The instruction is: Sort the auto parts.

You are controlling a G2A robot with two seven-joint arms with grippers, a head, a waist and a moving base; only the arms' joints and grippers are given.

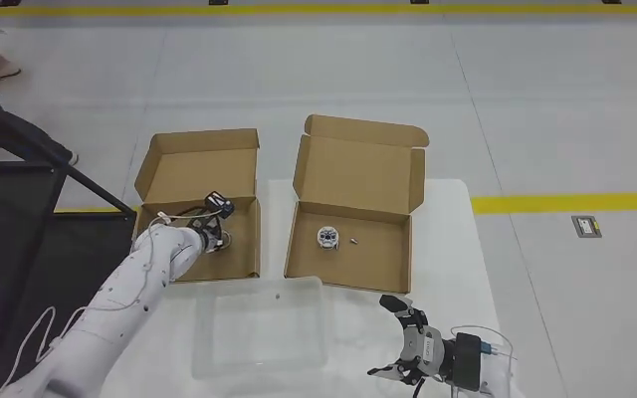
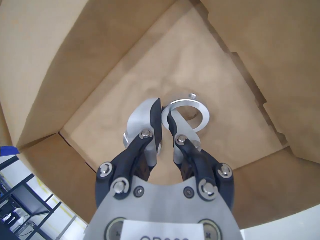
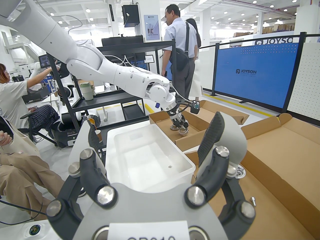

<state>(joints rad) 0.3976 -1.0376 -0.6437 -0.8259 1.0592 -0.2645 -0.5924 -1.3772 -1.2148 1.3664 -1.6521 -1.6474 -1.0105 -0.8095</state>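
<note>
My left gripper [image 2: 163, 113] is inside the left cardboard box [image 1: 242, 254], low over its floor. It is shut on the rim of a silver metal ring [image 2: 204, 113] with a small threaded stud; one finger passes through the ring's hole and the other presses from outside. From above, that gripper [image 1: 213, 240] sits at the box's middle. My right gripper [image 3: 153, 136] is open with nothing between its fingers, near the table's front right [image 1: 400, 340]. The right cardboard box [image 1: 373, 264] holds a round metal part [image 1: 327, 237] and a small pin [image 1: 354, 240].
A clear plastic bin [image 1: 214, 348] stands at the table's front, between the grippers, with a tiny speck [image 3: 170, 166] on its floor. Both boxes have raised lids at the back. A black rack [image 1: 40, 214] stands left of the table.
</note>
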